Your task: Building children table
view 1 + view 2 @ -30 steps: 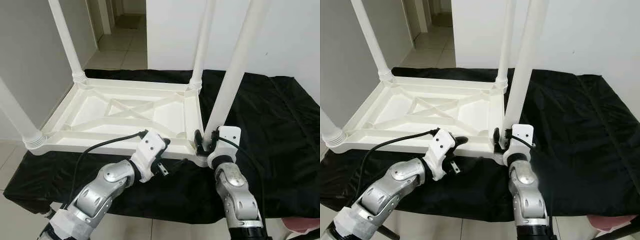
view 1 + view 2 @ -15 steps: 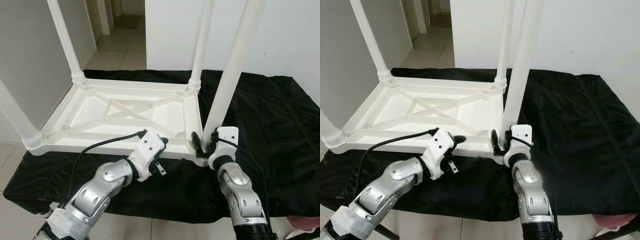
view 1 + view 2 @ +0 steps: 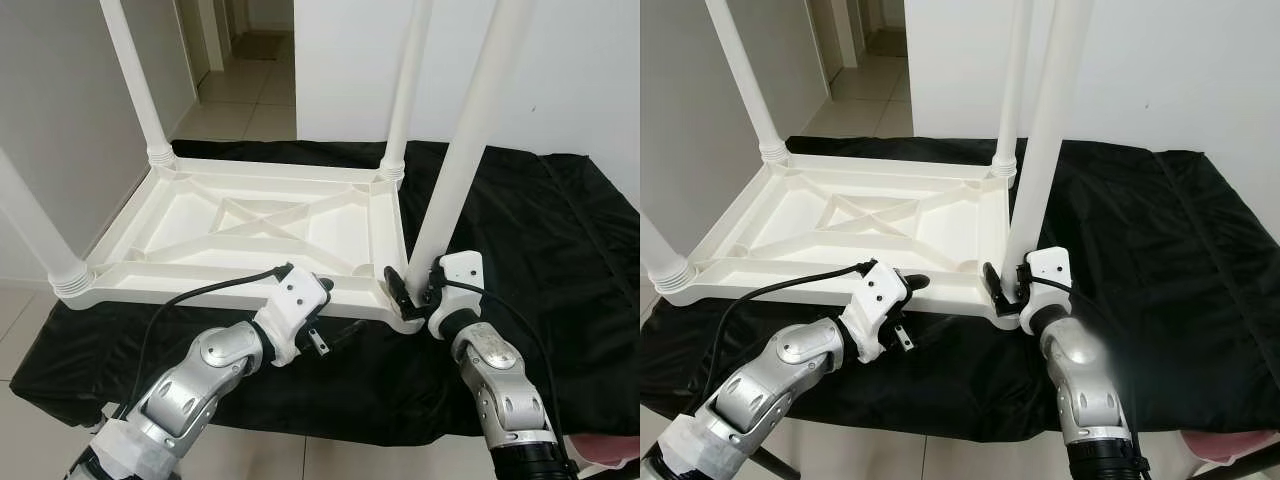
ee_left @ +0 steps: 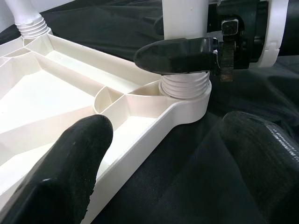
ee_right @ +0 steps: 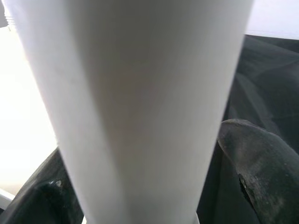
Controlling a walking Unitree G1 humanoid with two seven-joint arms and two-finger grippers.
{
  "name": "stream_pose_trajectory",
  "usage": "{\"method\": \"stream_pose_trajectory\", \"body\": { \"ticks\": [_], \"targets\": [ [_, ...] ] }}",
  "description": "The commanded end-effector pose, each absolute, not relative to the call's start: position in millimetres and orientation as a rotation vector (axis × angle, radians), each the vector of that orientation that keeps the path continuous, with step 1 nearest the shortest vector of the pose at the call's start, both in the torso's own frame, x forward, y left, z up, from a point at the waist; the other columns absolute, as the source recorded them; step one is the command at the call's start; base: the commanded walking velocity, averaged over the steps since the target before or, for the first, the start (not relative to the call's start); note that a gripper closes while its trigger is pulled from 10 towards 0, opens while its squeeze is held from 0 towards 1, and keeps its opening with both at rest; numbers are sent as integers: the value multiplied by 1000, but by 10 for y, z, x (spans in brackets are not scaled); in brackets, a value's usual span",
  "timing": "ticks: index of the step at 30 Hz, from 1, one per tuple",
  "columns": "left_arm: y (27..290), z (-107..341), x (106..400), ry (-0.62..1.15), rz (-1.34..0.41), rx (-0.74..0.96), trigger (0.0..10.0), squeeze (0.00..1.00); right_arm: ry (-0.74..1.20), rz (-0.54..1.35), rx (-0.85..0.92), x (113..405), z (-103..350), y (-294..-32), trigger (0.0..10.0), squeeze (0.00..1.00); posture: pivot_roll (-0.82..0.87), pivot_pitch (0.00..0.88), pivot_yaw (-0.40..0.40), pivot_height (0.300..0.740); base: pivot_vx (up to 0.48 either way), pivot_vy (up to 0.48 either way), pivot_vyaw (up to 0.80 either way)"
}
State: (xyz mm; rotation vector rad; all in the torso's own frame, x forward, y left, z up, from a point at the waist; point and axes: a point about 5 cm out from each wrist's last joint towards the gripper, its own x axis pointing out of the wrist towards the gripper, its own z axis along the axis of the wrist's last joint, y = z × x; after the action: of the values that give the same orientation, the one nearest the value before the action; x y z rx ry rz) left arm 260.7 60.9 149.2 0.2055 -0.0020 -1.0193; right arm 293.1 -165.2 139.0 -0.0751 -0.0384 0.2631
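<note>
A white plastic children's table (image 3: 250,225) lies upside down on a black cloth, all its legs pointing up. My right gripper (image 3: 412,290) is open around the near right leg (image 3: 470,150), just above its threaded base (image 4: 184,88) in the corner socket. The leg (image 5: 135,93) stands between that gripper's black fingers (image 5: 257,158). My left gripper (image 3: 335,318) hovers open at the table's front rim (image 4: 140,140), a little left of that corner, holding nothing.
The black cloth (image 3: 560,250) covers the work surface and reaches its front edge just below my arms. A white wall stands behind and a tiled corridor (image 3: 240,100) opens at the back left. A pink object (image 3: 610,450) lies at the bottom right.
My right forearm has swung out to the right while its gripper stays at the leg's base. The left gripper has shifted only slightly.
</note>
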Motion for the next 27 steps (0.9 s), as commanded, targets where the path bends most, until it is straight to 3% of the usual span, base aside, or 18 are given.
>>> {"method": "stream_pose_trajectory", "body": {
  "ticks": [1, 27],
  "targets": [
    [584, 1472, 2526, 11, -1169, 223, 10000, 0, -49, 278, -82, 2944, 1395, -1642, 10000, 0, -71, 6, 41, 740, 0, 0, 0],
    [556, 1410, 2497, 26, -1191, 209, 10000, 0, -64, 289, -91, 2916, 1245, -1595, 10000, 0, -45, 0, 40, 740, 0, 0, 0]
  ]
}}
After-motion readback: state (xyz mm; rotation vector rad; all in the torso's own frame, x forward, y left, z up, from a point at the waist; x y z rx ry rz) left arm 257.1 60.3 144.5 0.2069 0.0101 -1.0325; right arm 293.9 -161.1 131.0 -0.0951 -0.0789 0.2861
